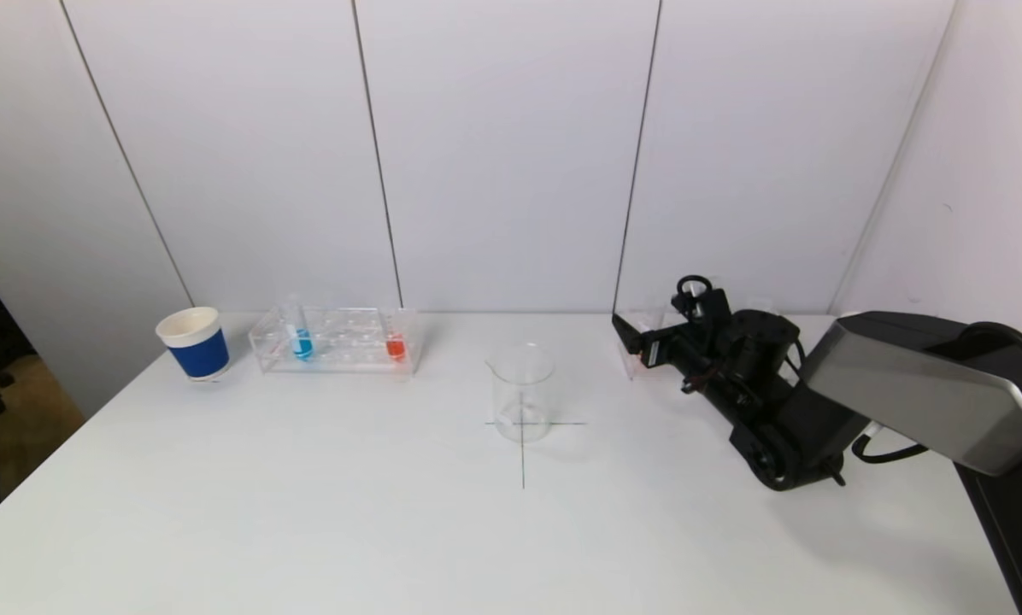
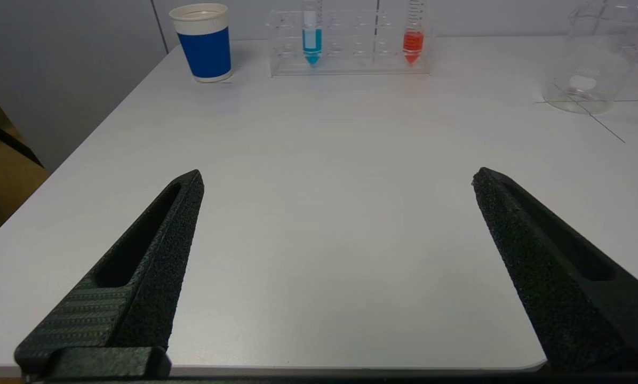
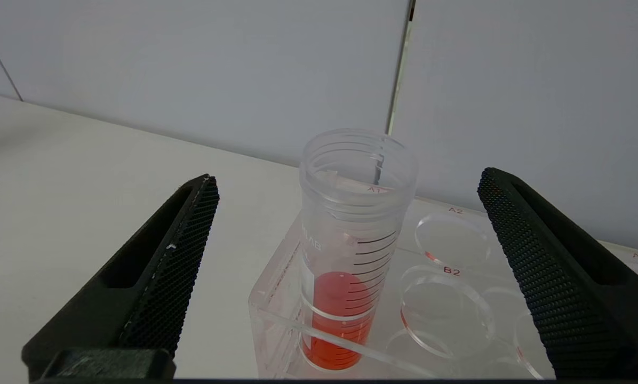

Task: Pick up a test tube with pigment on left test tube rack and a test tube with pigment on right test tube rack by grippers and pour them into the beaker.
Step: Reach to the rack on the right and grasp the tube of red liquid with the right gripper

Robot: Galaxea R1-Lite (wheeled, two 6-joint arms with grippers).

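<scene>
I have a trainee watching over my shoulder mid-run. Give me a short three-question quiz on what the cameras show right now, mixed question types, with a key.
1. True or false: the right gripper is closed on the red-pigment tube in the right test tube rack.
2. Multiple choice: which pigment colours stand in the left test tube rack? A) blue and red B) green and yellow C) red only
3. Fill in: the glass beaker stands on a drawn ____ on the table.

Key: 1 false, its fingers are spread either side of the tube without touching; 2 A; 3 cross. The left gripper is open high over the table's near edge.
</scene>
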